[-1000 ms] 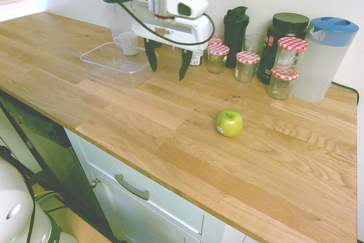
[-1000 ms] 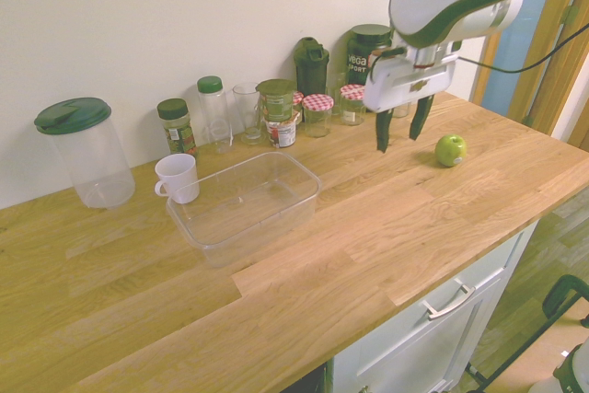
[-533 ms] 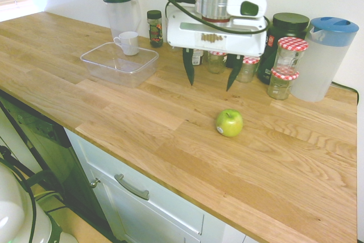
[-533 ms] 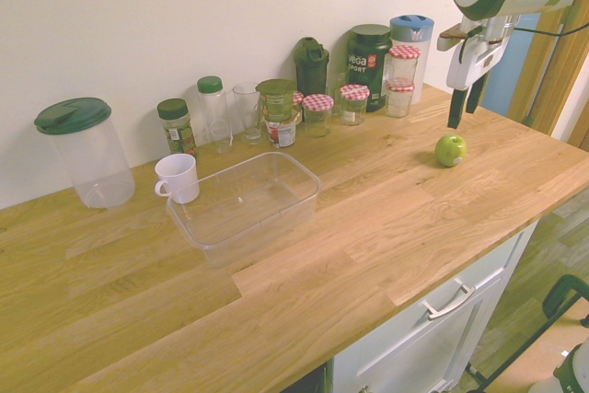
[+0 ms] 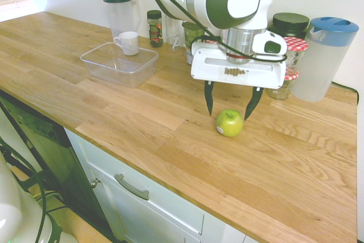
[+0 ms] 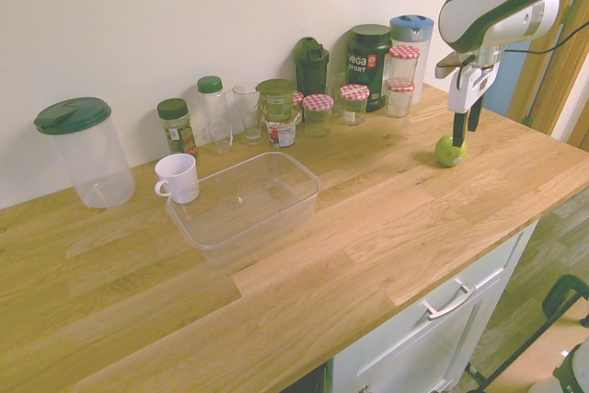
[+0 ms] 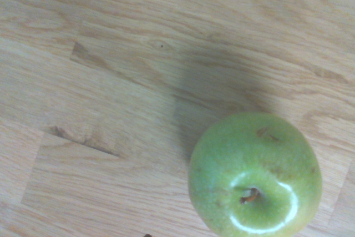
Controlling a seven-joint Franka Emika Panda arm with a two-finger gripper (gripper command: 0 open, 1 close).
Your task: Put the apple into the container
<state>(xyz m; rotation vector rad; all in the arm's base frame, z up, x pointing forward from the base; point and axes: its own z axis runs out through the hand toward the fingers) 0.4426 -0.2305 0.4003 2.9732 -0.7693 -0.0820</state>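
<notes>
Wooden tabletop: we logged apple, firm, smooth, roll-prone, best pinched at its widest girth, claw open above.

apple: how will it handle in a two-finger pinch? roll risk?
The apple is round and sits loose on bare wood, so an off-centre touch would probably roll it. Its skin shows a bright glare, so it is likely smooth and a bit slippery. It looks firm; the open gripper should span it.
</notes>
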